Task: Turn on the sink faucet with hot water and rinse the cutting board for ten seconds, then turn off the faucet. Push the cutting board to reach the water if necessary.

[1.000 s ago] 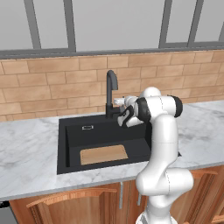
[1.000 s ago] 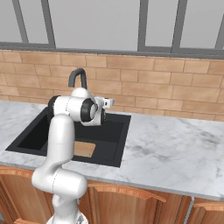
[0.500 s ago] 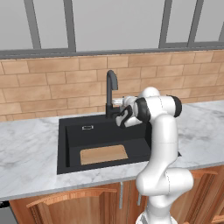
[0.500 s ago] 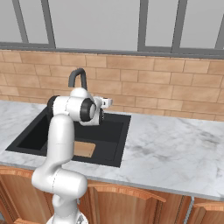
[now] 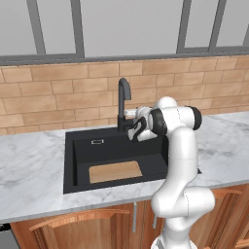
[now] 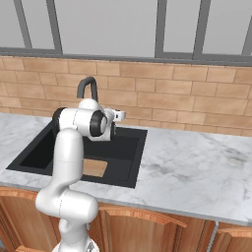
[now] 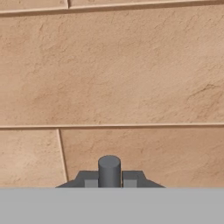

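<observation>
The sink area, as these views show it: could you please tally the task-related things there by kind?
Sink: 1
Faucet: 1
Cutting board: 1
Gripper, by the faucet's base: 1
Water stream: 0 visible
Total: 4

From the left base view you look forward and down from behind the white arm, which rises at lower right, onto the matte black rectangular sink point(image 5: 82, 165) and the tall dark grey gooseneck faucet point(image 5: 123, 103). The right base view gives you that same sink point(image 6: 127, 162), faucet point(image 6: 86, 87) and brown brick wall point(image 6: 197, 106) from the other side. Your hand view sits very near the brick wall point(image 7: 113, 70), facing it squarely.
</observation>
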